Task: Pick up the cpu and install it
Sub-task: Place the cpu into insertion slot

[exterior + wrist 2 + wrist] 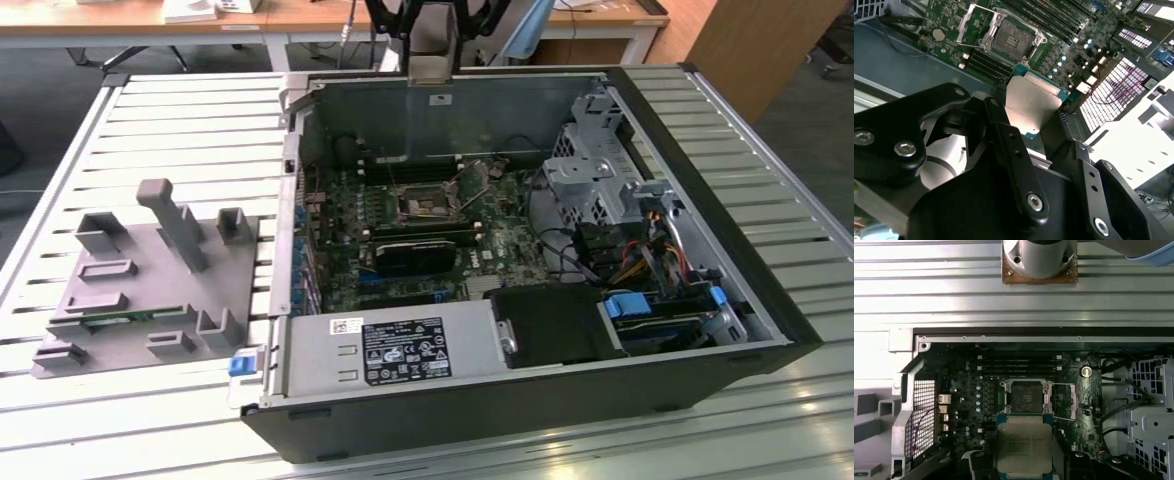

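Observation:
The cpu (1031, 105) (1024, 442), a flat silver square with a greenish edge, sits between my gripper's (1035, 125) (1024, 466) black fingers (1009, 145), which are shut on its two sides. Both wrist views show it held in the air above the open computer case (747, 300), some way short of the motherboard socket (1011, 41) (1024, 396). The socket (427, 203) stands bare with its metal load plate (976, 22) (1064, 401) flipped open beside it. In the exterior view my gripper (430, 55) hangs over the case's far wall.
Memory slots (1019, 365) run beside the socket. An expansion card (420, 255), power supply (387, 355), cables and drive cage (601, 170) crowd the case. A grey fixture tray (147, 280) holding a green memory stick (134, 318) lies on the slatted table at the exterior view's left.

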Action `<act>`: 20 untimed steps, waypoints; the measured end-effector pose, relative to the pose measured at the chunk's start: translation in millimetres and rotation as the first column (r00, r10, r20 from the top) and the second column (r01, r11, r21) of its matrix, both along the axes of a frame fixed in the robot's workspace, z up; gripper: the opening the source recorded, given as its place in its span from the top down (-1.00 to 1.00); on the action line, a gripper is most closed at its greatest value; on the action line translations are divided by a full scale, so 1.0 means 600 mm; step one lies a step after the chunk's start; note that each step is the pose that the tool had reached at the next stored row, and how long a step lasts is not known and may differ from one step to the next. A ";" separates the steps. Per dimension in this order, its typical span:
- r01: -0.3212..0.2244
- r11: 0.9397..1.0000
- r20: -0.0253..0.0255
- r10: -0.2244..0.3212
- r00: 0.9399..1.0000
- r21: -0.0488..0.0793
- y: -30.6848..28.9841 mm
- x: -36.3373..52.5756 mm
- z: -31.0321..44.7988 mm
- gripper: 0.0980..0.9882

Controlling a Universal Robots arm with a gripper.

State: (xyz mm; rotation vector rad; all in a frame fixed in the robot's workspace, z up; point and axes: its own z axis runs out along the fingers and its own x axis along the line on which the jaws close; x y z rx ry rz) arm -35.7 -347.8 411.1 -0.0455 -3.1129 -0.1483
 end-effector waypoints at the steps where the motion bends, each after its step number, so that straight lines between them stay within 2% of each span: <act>1: 0.008 1.000 0.000 -0.008 1.000 0.000 0.0000 0.000 0.000 0.04; 9: 0.091 0.996 0.000 -0.091 0.996 0.000 0.0000 0.000 -0.001 0.04; 20: 0.196 0.981 0.000 -0.196 0.981 -0.001 0.0000 0.000 -0.003 0.04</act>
